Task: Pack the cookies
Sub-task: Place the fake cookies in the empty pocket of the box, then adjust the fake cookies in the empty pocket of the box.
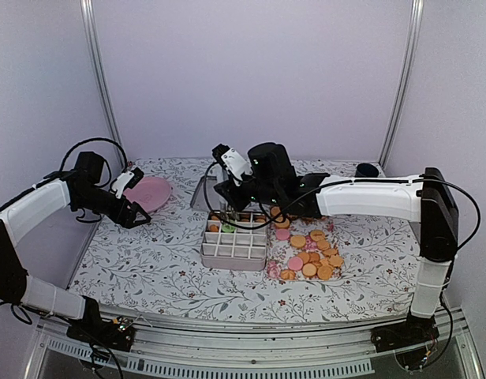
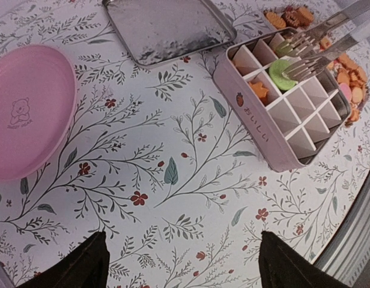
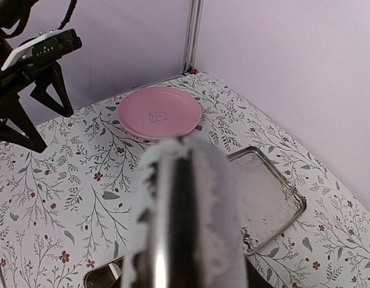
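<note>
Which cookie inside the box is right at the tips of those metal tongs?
The green cookie, the only green one in the box; its neighbours there are orange, away from the tongs.

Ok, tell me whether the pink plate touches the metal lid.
Apart. Left wrist view shows patterned cloth between the pink plate and the metal lid.

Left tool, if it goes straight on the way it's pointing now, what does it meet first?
Probably the bare floral tablecloth, between the pink plate and the divided box, though depth is unclear.
</note>
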You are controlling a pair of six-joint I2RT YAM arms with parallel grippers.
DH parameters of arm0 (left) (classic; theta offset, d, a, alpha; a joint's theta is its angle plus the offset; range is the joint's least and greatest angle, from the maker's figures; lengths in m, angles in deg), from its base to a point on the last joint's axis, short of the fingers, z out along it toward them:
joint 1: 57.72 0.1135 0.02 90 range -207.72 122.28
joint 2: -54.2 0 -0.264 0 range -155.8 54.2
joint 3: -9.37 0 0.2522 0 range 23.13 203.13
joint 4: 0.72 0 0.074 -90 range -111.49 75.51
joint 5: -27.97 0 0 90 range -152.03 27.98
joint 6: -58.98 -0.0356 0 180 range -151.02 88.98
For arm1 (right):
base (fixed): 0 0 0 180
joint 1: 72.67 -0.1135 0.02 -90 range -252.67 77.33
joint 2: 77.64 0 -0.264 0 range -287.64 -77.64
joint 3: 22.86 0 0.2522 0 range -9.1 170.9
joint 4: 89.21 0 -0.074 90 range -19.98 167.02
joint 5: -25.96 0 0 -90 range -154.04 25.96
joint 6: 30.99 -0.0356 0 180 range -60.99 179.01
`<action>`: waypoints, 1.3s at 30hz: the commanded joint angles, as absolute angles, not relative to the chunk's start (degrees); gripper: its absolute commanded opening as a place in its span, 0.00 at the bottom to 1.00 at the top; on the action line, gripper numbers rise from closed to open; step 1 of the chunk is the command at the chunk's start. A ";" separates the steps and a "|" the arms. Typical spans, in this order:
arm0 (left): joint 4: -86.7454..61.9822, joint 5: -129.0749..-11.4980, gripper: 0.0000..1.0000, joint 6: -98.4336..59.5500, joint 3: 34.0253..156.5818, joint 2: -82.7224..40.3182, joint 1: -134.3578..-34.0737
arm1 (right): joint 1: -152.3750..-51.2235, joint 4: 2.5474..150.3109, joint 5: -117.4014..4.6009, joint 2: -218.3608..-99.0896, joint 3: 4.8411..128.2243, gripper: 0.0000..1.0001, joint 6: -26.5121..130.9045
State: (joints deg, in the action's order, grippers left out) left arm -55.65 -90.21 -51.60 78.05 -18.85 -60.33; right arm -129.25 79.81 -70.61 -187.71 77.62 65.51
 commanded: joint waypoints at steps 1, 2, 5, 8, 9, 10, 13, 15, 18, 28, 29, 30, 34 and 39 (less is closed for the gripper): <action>-55.00 -90.59 0.87 -51.68 78.59 -18.04 -61.13 | -129.95 80.64 -69.01 -184.00 79.08 0.36 63.24; -55.00 -90.55 0.87 -51.70 78.59 -18.04 -61.14 | -129.89 80.69 -69.11 -183.95 79.01 0.36 62.88; -55.05 -90.43 0.87 -51.89 78.60 -17.91 -61.20 | -129.76 81.08 -68.85 -183.74 78.44 0.36 61.98; -55.09 -90.33 0.87 -51.94 78.38 -17.78 -61.17 | -129.38 81.85 -68.40 -183.95 77.78 0.36 61.12; -55.09 -90.33 0.86 -52.02 78.34 -17.78 -61.22 | -129.29 82.14 -68.48 -184.16 77.54 0.36 61.04; -55.09 -90.33 0.87 -52.03 78.25 -17.72 -61.23 | -129.12 82.40 -68.77 -184.50 77.46 0.36 61.15; -55.09 -90.25 0.86 -52.11 78.08 -17.55 -61.23 | -128.76 82.52 -69.31 -185.81 77.47 0.36 61.85; -55.07 -90.04 0.87 -52.33 78.07 -17.37 -61.22 | -128.34 82.61 -69.25 -186.53 77.47 0.36 61.98; -55.06 -89.82 0.87 -52.42 78.07 -17.25 -61.23 | -127.32 83.03 -69.06 -187.54 76.78 0.36 61.83; -55.35 -90.57 0.86 -52.48 78.40 -17.65 -61.23 | -126.76 84.35 -64.79 -188.18 74.26 0.32 59.48; -55.32 -90.43 0.86 -52.52 78.42 -17.66 -61.18 | -126.68 84.64 -64.35 -188.06 74.00 0.31 59.31; -55.27 -90.42 0.86 -52.47 78.42 -17.67 -61.20 | -126.65 84.74 -64.09 -187.92 73.77 0.30 59.28; -55.33 -90.50 0.86 -52.33 78.33 -17.85 -61.18 | -126.75 85.43 -63.87 -186.85 73.18 0.22 59.36; -55.22 -90.56 0.86 -52.35 78.35 -17.77 -61.20 | -126.81 85.83 -63.77 -184.70 72.82 0.23 59.31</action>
State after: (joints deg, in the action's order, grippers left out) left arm -55.67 -89.86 -52.02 78.05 -18.42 -60.63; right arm -126.91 83.53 -64.77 -187.86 73.33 60.03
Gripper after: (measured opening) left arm 0.864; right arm 0.228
